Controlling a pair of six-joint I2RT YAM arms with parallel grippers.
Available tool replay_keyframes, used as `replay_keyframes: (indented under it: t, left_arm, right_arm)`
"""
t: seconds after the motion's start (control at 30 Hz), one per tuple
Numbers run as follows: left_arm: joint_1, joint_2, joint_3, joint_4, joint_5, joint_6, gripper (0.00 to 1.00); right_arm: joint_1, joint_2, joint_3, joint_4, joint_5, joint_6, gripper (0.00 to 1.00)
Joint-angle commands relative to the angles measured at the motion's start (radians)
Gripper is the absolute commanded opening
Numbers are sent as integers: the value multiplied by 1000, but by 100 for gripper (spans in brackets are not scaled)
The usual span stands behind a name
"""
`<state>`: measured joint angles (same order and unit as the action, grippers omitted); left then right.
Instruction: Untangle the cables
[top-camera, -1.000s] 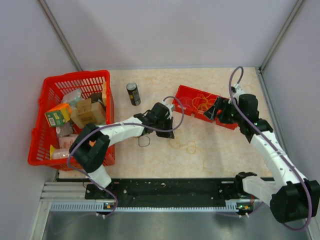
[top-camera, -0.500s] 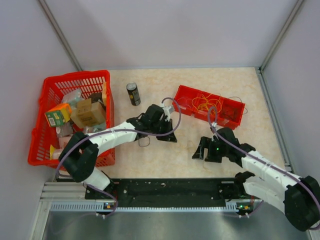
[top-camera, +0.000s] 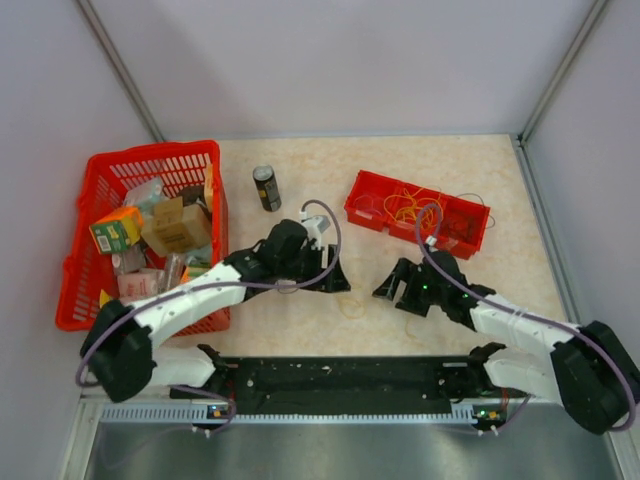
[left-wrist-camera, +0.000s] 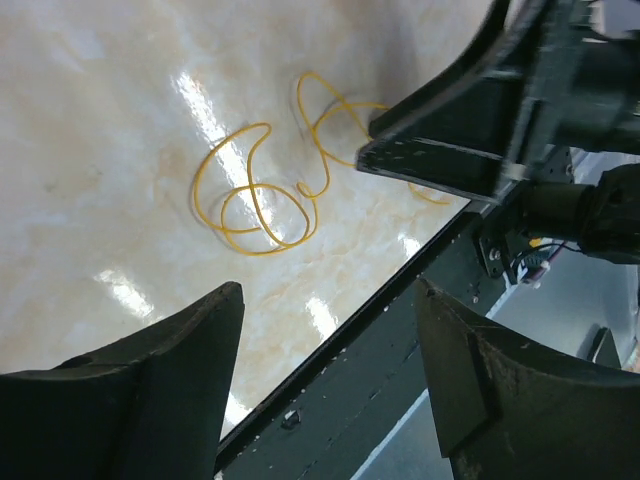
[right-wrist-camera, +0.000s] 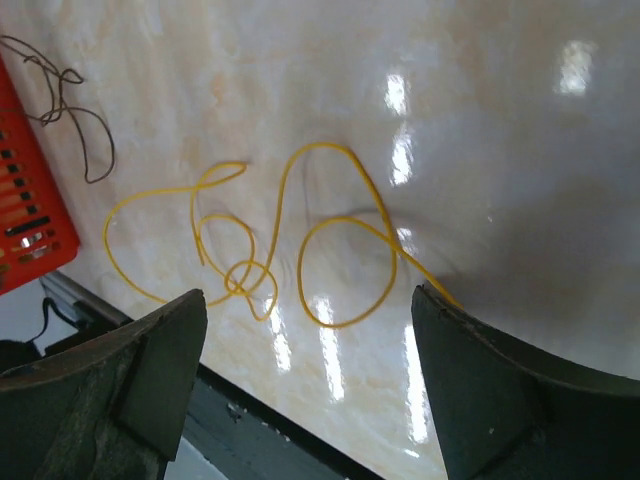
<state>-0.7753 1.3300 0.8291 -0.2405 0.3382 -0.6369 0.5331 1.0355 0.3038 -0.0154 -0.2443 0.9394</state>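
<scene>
On the tabletop (top-camera: 300, 170), front centre: yellow cable (left-wrist-camera: 262, 205), loosely looped | left end effector (left-wrist-camera: 328, 295) and right end effector (right-wrist-camera: 308, 298) both spread, empty | risk: pinching crossed loops could tighten the knot.

Between the left gripper (top-camera: 337, 281) and the right gripper (top-camera: 388, 291), both with fingers spread, only a narrow gap of the beige marble-look table (top-camera: 300, 160) is left. The thin yellow looped cable (top-camera: 351, 306) lies in this gap. At the far right the shallow red plastic tray (top-camera: 372, 222) blocks the way. The dark metal can (top-camera: 266, 187) and the tall red plastic basket (top-camera: 150, 153) close the left side. The far strip of the table is open.
</scene>
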Motion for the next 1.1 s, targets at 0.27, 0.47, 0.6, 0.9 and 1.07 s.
replay_keyframes:
  t: [0.27, 0.47, 0.6, 0.9, 1.07]
  left_arm:
    - [2, -560, -64, -131, -284, 43, 75]
    - [2, -649, -47, -146, -312, 68, 78]
    - [4, -635, -48, -141, -298, 72, 78]
    - [2, -629, -41, -134, -300, 68, 77]
    - [2, -627, -18, -137, -321, 72, 77]
  right_arm:
    - [321, 547, 587, -446, 419, -111, 83]
    - [427, 744, 751, -587, 558, -177, 81]
    - [438, 799, 790, -610, 557, -209, 62]
    - [398, 572, 762, -589, 663, -289, 0]
    - [199, 319, 787, -479, 508, -421, 0]
